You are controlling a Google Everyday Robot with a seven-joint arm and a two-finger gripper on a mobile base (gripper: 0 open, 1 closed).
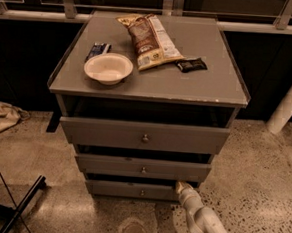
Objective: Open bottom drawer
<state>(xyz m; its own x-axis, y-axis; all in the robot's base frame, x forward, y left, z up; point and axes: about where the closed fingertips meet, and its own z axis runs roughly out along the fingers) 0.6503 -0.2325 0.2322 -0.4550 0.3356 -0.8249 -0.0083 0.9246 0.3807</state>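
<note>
A grey cabinet has three drawers stacked under a flat top (189,76). The bottom drawer (126,189) is the lowest and slimmest front, with a small round knob (142,192) at its centre. My gripper (181,186) is on a white arm rising from the lower right. Its tip sits at the right part of the bottom drawer's front, at the drawer's upper edge, right of the knob. All three drawers stand slightly out from the frame, the top one (144,135) furthest.
On the cabinet top lie a white bowl (108,68), a chip bag (150,39), a dark snack bar (191,64) and a small blue packet (97,50). A black stand leg (22,202) crosses the floor at lower left. A white post (290,101) stands at right.
</note>
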